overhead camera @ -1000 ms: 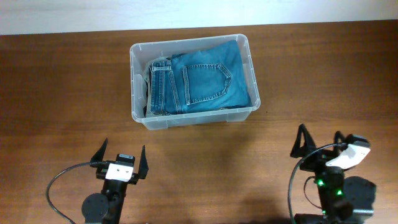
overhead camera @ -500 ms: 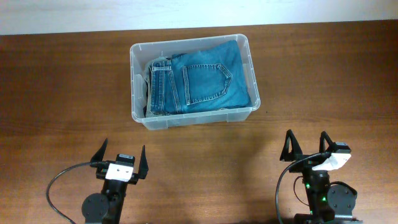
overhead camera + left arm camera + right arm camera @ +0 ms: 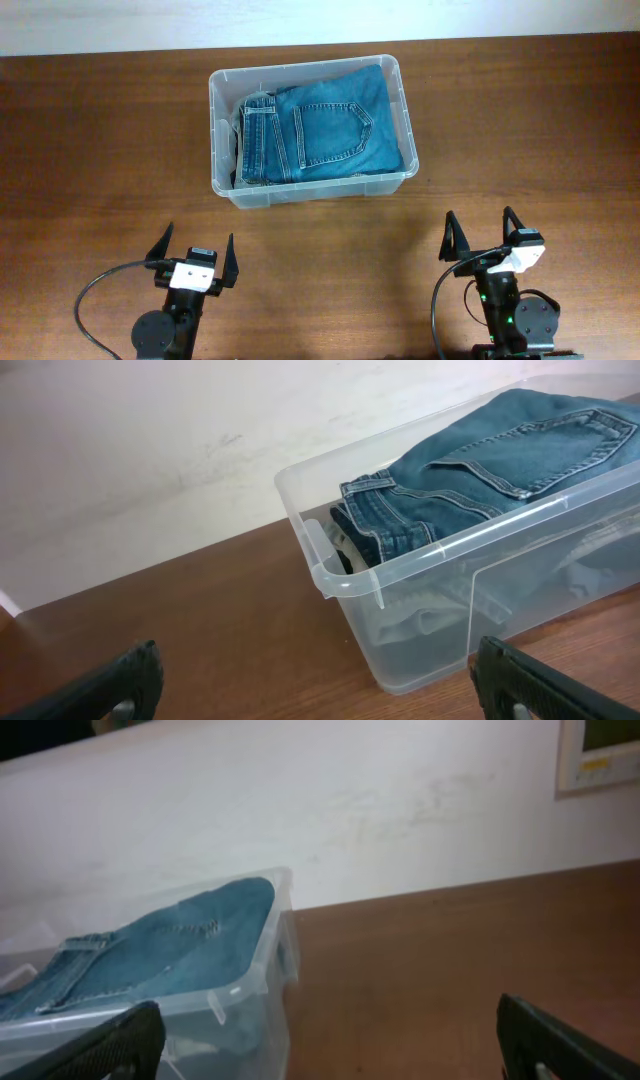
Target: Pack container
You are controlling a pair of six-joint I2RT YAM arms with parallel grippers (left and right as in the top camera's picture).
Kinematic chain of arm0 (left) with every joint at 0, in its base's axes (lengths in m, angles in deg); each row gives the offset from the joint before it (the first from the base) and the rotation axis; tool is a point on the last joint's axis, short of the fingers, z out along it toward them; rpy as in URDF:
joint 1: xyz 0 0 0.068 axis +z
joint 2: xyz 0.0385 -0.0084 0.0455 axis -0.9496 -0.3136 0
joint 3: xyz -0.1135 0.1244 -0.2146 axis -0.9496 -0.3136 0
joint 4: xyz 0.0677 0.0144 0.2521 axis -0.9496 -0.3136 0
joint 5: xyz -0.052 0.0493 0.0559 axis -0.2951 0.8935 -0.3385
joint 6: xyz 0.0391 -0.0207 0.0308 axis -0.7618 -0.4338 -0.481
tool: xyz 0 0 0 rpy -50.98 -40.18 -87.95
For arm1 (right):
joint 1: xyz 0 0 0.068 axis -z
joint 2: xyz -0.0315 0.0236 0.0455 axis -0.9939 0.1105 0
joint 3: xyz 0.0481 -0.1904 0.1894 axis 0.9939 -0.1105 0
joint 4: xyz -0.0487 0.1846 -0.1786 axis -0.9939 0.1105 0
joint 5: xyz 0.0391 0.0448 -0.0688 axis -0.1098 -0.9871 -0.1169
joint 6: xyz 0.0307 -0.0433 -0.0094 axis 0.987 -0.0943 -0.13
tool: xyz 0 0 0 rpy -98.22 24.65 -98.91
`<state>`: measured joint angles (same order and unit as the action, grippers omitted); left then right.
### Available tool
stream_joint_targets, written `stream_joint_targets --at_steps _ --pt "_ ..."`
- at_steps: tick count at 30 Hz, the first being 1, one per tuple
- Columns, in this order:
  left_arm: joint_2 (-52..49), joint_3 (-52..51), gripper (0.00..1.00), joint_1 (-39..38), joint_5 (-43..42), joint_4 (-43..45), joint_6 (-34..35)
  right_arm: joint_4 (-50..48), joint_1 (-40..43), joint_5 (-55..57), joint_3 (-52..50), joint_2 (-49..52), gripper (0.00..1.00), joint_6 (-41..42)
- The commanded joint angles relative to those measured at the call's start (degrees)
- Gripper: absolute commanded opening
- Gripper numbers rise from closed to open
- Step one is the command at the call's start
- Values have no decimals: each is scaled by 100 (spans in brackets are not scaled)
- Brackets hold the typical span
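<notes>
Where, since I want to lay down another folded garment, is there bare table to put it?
Bare table lies left of the container, right of it, and in the strip between its front wall and the left gripper and right gripper, both open. Crowded: the container itself, filled by folded jeans.

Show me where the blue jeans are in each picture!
Overhead: the jeans lie folded inside the container, in the upper middle of the picture.
Left wrist: the jeans are at the upper right, rising above the container's rim.
Right wrist: the jeans are at the lower left, showing over the container's near wall.
Shared landmark: the clear container, which holds the jeans in all three views.
</notes>
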<state>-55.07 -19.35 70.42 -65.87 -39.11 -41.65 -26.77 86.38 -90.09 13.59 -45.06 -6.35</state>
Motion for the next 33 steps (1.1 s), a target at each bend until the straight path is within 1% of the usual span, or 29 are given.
stream_joint_targets --at_steps 1,7,33 --pt "39 -31 99 35 42 -11 -50 35 -35 210 -26 -59 99 -59" --pt "39 -31 99 35 42 -11 -50 640 -35 249 -26 -59 98 -98" --pt "39 -31 99 35 42 -11 -50 640 -35 245 -26 -59 98 -98"
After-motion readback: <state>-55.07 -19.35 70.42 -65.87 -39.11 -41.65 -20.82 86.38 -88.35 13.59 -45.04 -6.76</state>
